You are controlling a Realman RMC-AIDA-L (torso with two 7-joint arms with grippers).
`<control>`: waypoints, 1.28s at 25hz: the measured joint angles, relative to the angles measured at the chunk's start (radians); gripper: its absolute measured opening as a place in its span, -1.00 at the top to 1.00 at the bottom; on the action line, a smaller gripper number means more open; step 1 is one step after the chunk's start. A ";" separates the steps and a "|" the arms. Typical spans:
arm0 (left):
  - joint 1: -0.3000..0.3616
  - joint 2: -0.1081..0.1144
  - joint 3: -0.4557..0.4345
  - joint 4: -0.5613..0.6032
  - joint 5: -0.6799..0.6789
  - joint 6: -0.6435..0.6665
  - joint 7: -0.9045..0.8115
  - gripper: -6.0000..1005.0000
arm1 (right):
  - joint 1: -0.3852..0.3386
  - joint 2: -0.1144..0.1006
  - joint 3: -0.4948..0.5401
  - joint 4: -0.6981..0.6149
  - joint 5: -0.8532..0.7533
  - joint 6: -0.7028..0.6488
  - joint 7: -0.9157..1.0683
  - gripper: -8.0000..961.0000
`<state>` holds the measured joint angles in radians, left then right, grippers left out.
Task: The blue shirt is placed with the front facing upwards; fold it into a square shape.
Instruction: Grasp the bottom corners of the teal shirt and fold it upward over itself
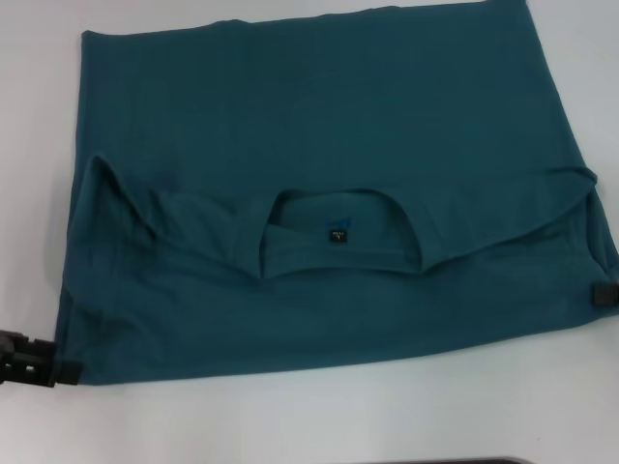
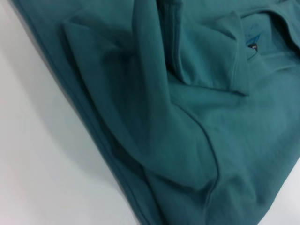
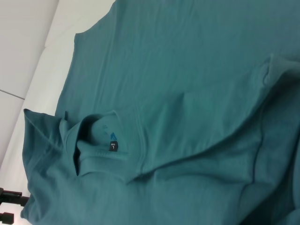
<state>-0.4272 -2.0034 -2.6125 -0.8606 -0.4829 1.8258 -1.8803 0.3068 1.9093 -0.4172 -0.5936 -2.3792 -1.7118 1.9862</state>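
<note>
The blue shirt (image 1: 319, 126) lies flat on the white table, folded into a wide block. Its round collar (image 1: 338, 256) with a small black neck label (image 1: 337, 233) faces up near the middle. Folded sleeve edges run diagonally at each side. My left gripper (image 1: 58, 365) is at the shirt's near left corner, touching the hem. At the shirt's right edge sits my right gripper (image 1: 604, 295), mostly out of frame. The left wrist view shows bunched folds of the shirt (image 2: 178, 122). In the right wrist view the collar and label (image 3: 114, 146) show, with the left gripper (image 3: 9, 206) far off.
Bare white table (image 1: 309, 416) runs along the near side and to the left (image 1: 34, 145) of the shirt. A dark edge (image 1: 435, 461) shows at the bottom of the head view. The shirt's far hem reaches the top of that view.
</note>
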 joint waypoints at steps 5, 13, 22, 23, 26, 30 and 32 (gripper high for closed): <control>-0.005 -0.002 0.008 0.000 0.002 0.009 0.000 -0.46 | 0.000 -0.001 0.000 0.000 0.000 0.000 0.001 0.92; -0.030 -0.013 0.033 0.002 0.006 0.027 -0.001 -0.46 | 0.000 -0.003 0.000 0.000 0.000 -0.001 0.002 0.92; -0.057 -0.013 0.033 -0.020 0.002 0.087 -0.005 -0.46 | 0.006 -0.004 0.000 0.000 0.001 0.000 0.003 0.92; -0.057 -0.013 0.033 -0.023 0.004 0.089 -0.007 -0.46 | 0.006 -0.004 0.000 0.000 0.001 0.000 0.003 0.92; -0.055 -0.013 0.033 -0.025 0.011 0.078 -0.014 -0.46 | 0.008 -0.004 0.000 0.000 0.000 0.002 0.003 0.92; -0.049 -0.014 0.032 -0.025 0.028 0.057 -0.020 -0.46 | 0.009 -0.004 0.000 0.000 0.000 0.005 0.003 0.92; -0.048 -0.013 0.032 -0.025 0.034 0.054 -0.023 -0.46 | 0.009 -0.004 0.000 0.000 0.000 0.005 0.004 0.92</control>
<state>-0.4753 -2.0159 -2.5806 -0.8861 -0.4488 1.8803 -1.9034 0.3157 1.9052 -0.4172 -0.5937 -2.3793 -1.7071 1.9903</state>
